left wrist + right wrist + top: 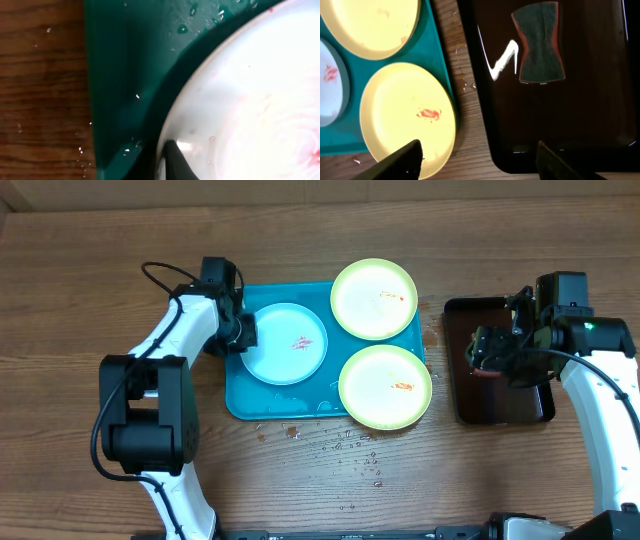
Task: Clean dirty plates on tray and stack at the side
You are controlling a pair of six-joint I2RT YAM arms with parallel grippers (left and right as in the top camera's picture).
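Note:
The turquoise tray (238,395) holds three dirty plates. The light blue plate (285,343) lies at its left, with one yellow-green plate (374,299) at the back right and another (385,386) at the front right, all with red-orange smears. My left gripper (240,332) is at the blue plate's left rim. In the left wrist view one finger (172,160) lies on each side of the rim of the plate (250,100). My right gripper (490,350) hovers open and empty over the dark tray (500,412); its fingers (480,160) straddle that tray's edge.
A dark sponge with a red-brown rim (540,42) lies in the wet dark brown-black tray (600,115). Water drops speckle the wood (345,445) in front of the turquoise tray. The front yellow-green plate (405,115) overhangs that tray's corner.

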